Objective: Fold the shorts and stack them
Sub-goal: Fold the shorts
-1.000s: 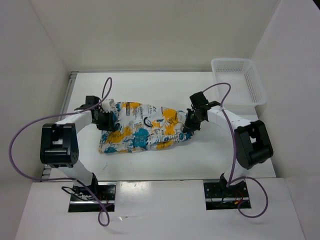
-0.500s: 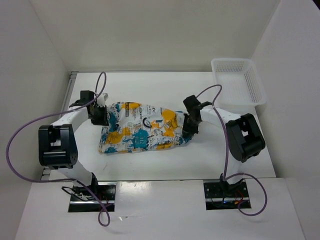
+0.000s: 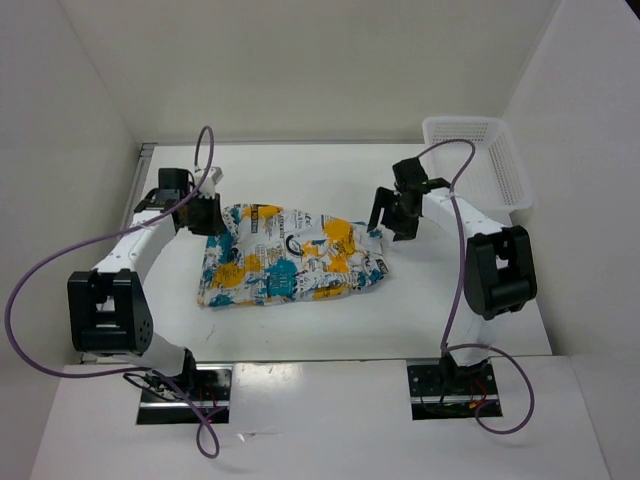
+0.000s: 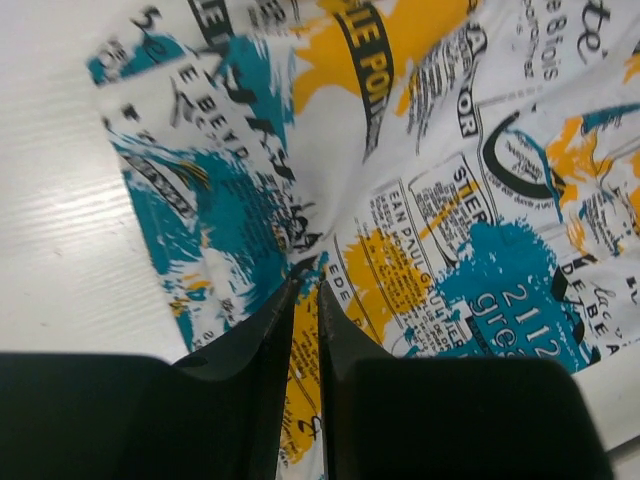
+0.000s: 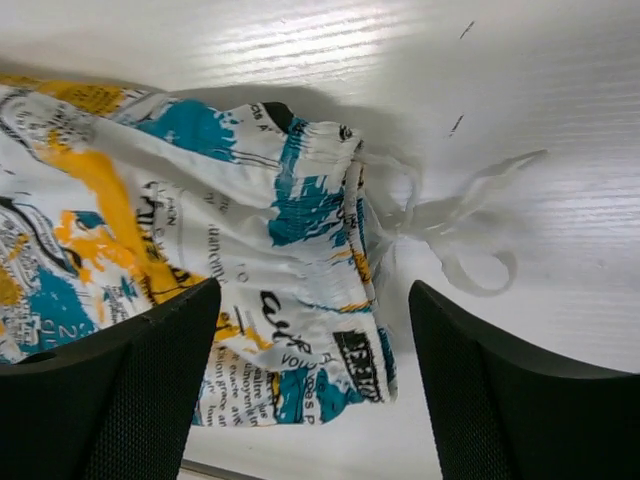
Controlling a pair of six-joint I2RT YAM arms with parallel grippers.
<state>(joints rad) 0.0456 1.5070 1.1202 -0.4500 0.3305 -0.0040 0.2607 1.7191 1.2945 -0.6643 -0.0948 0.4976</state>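
Observation:
The shorts (image 3: pixel 290 262), white with teal, yellow and black print, lie crumpled flat in the middle of the table. My left gripper (image 3: pixel 214 221) is at their far left corner, and in the left wrist view its jaws (image 4: pixel 306 290) are shut and empty above the shorts (image 4: pixel 450 200). My right gripper (image 3: pixel 393 221) hangs open just above the right end. In the right wrist view its fingers (image 5: pixel 315 292) stand wide apart over the elastic waistband (image 5: pixel 355 240) and the loose white drawstring (image 5: pixel 455 215), holding nothing.
A white mesh basket (image 3: pixel 478 160) sits at the far right corner, behind the right arm. White walls enclose the table on the left, back and right. Purple cables loop off both arms.
The right gripper opened, let go of the shorts' right end and rose back toward the far right. The left gripper rose toward the far side, shut and empty.

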